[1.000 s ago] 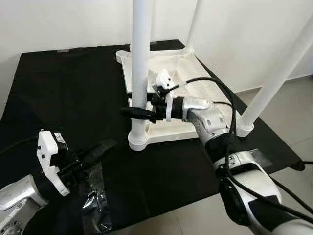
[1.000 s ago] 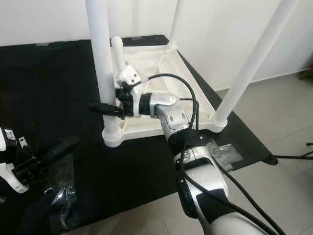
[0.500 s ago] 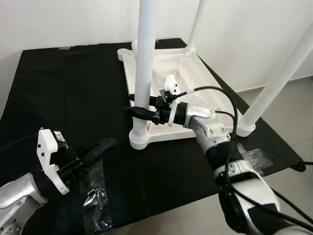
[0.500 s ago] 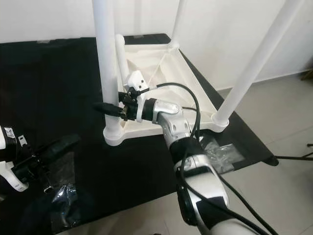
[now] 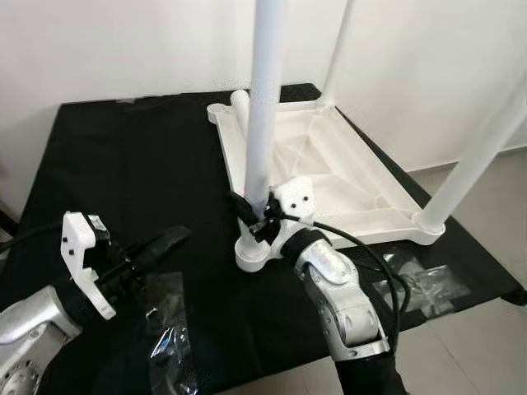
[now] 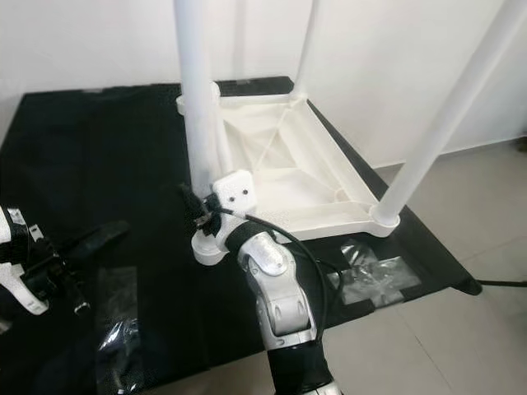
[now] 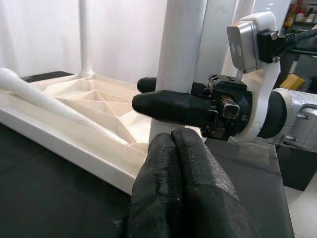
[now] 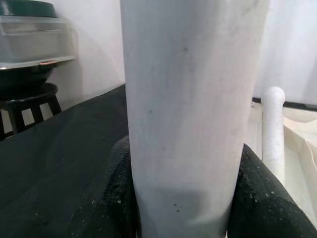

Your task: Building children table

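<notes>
White table (image 5: 329, 169) upturned on black cloth (image 5: 132, 156) (pale wall behind), right end effector (image 5: 251, 216) gripping leg (image 5: 263, 107)

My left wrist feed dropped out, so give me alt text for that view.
The right gripper clamps a white upright table leg near its base, its fingers on either side. The left gripper sits shut just below, with the upturned white tabletop behind.

Silver arms; black-fingered right pincer (image 5: 249, 216), left pincer (image 5: 161, 245); white wrist camera blocks; black cables.
</notes>
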`<state>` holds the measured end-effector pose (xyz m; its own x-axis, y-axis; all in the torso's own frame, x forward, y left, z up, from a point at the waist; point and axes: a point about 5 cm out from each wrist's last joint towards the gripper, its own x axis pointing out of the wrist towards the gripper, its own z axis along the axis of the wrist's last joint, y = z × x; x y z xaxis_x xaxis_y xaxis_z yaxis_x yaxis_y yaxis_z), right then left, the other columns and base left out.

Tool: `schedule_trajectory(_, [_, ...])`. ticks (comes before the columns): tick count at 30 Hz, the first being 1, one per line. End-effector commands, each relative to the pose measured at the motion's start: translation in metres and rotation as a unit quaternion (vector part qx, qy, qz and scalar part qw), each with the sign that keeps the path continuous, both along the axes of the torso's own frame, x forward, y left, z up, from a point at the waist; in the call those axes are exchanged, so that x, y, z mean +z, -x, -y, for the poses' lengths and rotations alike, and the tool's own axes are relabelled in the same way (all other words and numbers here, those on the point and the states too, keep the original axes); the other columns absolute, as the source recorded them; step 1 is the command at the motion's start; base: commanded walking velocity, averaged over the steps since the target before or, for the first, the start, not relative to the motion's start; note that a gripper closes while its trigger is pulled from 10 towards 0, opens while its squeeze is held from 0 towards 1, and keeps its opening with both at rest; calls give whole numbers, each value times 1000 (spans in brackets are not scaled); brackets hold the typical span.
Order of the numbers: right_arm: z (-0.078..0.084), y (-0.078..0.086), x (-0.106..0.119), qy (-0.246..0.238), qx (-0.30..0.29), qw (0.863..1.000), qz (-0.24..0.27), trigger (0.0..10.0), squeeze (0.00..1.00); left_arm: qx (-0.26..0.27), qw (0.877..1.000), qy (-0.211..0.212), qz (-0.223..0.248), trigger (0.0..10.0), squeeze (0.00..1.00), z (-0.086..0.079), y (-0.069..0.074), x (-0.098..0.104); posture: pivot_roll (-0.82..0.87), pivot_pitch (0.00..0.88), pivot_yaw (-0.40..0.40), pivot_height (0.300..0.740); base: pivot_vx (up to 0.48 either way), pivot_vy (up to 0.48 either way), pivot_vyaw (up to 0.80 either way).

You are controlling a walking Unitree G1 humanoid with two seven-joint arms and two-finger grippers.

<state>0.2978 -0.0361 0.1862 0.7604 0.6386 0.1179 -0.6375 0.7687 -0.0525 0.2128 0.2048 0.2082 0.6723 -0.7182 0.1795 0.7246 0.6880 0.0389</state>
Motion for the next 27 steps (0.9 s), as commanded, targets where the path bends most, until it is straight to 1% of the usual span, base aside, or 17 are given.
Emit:
schedule_trajectory(1, [-12,4,-34,31,10,994,-103,10000,0,0,1000,-3,-1,10000,0,1,0,-3,35,108,-68,740,0,0,0])
schedule_trajectory(2, [-12,6,-29,27,20,994,-104,10000,463,-1,1000,-3,-1,10000,0,1,0,-3,32,105,-66,740,0,0,0])
schedule_trajectory(3, [-12,4,-22,20,45,993,-104,10000,1000,-2,1000,-3,-1,10000,0,1,0,-3,30,104,-65,740,0,0,0])
schedule_trajectory(6, [-12,2,-6,8,99,991,-90,10000,1000,-5,1000,-3,-1,10000,0,2,-1,-2,33,102,-68,740,0,0,0])
schedule_trajectory(7, [-5,-8,14,4,166,985,-52,10000,384,-5,1000,-2,-1,10000,0,3,-1,-3,40,100,-72,740,0,0,0])
schedule_trajectory(9, [-5,-8,14,4,166,985,-52,10000,384,-5,1000,-2,-1,10000,0,3,-1,-3,40,100,-72,740,0,0,0])
schedule_trajectory(10, [-1,-13,23,5,193,981,-33,10000,0,-5,1000,-2,-1,10000,0,3,-2,-3,45,99,-75,740,0,0,0])
schedule_trajectory(11, [-1,-13,23,5,193,981,-33,10000,0,-5,1000,-2,-1,10000,0,3,-2,-3,45,99,-75,740,0,0,0])
schedule_trajectory(12, [5,-17,31,13,243,970,-18,10000,0,-4,1000,-1,0,10000,0,3,-2,-3,48,98,-76,740,0,0,0])
schedule_trajectory(13, [5,-17,31,13,243,970,-18,10000,0,-4,1000,-1,0,10000,0,3,-2,-3,48,98,-76,740,0,0,0])
schedule_trajectory(14, [11,-18,36,35,293,956,-5,10000,0,-4,1000,-1,0,10000,0,4,-1,-3,48,98,-77,740,0,0,0])
schedule_trajectory(16, [25,-33,39,75,352,933,-6,10000,0,-5,1000,0,1,10000,0,4,-1,-4,55,97,-77,740,0,0,0])
schedule_trajectory(19, [30,-45,39,94,357,929,-9,10000,0,-6,1000,0,0,10000,0,5,0,-4,65,99,-79,740,0,0,0])
schedule_trajectory(24, [30,-54,40,102,356,929,-16,10000,0,-5,1000,0,0,10000,0,6,1,-4,74,102,-82,740,0,0,0])
schedule_trajectory(25, [29,-56,39,105,366,924,-27,10000,0,-5,1000,0,-1,10000,0,6,2,-4,79,105,-84,740,0,0,0])
schedule_trajectory(26, [29,-59,40,99,370,923,-38,2471,0,-5,1000,1,-2,10000,0,6,3,-4,82,105,-85,740,0,0,0])
schedule_trajectory(27, [29,-59,40,99,370,923,-38,2471,0,-5,1000,1,-2,10000,0,6,3,-4,82,105,-85,740,0,0,0])
